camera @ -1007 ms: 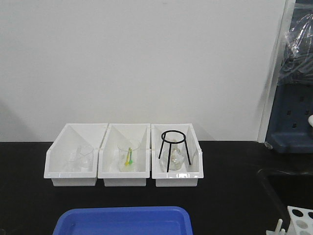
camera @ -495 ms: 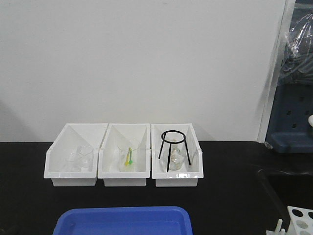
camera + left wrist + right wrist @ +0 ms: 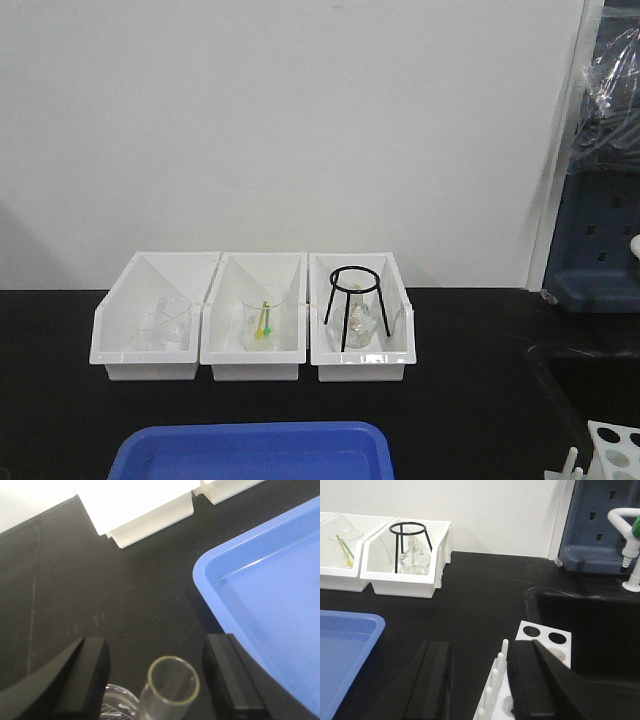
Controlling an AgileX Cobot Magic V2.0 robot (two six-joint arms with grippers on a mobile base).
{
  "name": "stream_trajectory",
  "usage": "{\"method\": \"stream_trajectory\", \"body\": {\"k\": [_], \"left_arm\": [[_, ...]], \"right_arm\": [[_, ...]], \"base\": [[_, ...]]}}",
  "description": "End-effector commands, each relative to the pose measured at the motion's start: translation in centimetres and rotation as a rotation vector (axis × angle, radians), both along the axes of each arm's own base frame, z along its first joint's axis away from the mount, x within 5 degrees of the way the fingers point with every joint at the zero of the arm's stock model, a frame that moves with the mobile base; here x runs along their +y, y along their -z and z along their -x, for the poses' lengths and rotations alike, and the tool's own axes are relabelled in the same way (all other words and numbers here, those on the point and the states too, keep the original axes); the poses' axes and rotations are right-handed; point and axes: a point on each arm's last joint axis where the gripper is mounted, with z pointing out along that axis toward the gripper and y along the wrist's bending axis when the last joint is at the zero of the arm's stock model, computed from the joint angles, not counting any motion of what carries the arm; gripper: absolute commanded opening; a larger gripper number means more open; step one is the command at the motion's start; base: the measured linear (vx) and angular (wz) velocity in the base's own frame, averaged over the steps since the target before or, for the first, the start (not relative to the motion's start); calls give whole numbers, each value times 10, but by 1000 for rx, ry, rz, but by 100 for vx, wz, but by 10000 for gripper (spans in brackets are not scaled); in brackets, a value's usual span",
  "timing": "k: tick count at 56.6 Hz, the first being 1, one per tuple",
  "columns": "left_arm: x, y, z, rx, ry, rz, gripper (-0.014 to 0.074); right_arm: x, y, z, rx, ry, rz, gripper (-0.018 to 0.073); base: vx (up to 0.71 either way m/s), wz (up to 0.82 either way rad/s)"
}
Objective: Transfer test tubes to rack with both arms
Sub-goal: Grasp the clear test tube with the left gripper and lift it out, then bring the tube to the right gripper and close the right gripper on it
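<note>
At the counter's far edge: three white bins [image 3: 150,345] side by side against the wall; black wire tripod [image 3: 352,305] in the rightmost, glassware in the other two.
Near edge, centre: blue tray [image 3: 250,450], only partly in view.
Near edge, right: rack [image 3: 542,636], white, upright on the counter [image 3: 470,595], just beside the sink basin [image 3: 590,625]; visible top holes unfilled; row of pegs along its left side.
Left tool [image 3: 155,640]: released, fingers spread wide; hangs over bare counter left of the tray, straddling a glass test tube [image 3: 167,690].
Test tube: upright, open mouth toward the wrist camera, nearer the right finger; contact not discernible; foot hidden below the frame; second glass rim [image 3: 120,700] just beside it.
Right tool [image 3: 479,645]: released, grasping nothing; poised low at the rack, fingers either side of the pegs.
Step in hand: pick-up of a tube by the left arm, judging from the straddle; no tube yet in the rack.
Next move: calls for closing squarely and gently on thin glass, lifting straight up clear of the neighbouring rim, then carrying across the tray toward the rack or the waiting right tool, tube vertical over a hole.
</note>
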Motion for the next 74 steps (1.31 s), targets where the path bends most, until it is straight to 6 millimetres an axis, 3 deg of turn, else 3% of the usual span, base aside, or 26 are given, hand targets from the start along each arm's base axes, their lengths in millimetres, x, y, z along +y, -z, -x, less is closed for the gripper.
{"method": "stream_trajectory", "body": {"k": [1, 10, 18, 47, 52, 61, 69, 74], "left_arm": [[-3, -18, -8, -115, 8, 40, 525], [-2, -16, -7, -97, 4, 36, 519], [-2, -16, -7, -97, 4, 36, 459], [-2, -19, -5, -98, -1, 31, 41], [-1, -27, -2, -132, -1, 32, -7], [-1, -46, 8, -219, -1, 39, -6], [0, -73, 16, -322, -4, 40, -4], [0, -103, 16, -426, -12, 74, -4]], "right_arm": [[0, -18, -4, -103, -2, 6, 358], [0, -18, -4, -104, -3, 7, 358], [0, -18, -4, -104, -3, 7, 358], [0, -19, -4, -119, -3, 6, 356], [0, -19, -4, -119, -3, 5, 356], [0, -19, -4, -120, -4, 2, 356], [0, -19, -4, -114, -4, 4, 358], [0, -18, -4, -105, -5, 11, 358]], "base": [[0, 0], [0, 0], [0, 0], [0, 0], [0, 0], [0, 0], [0, 0], [0, 0]]}}
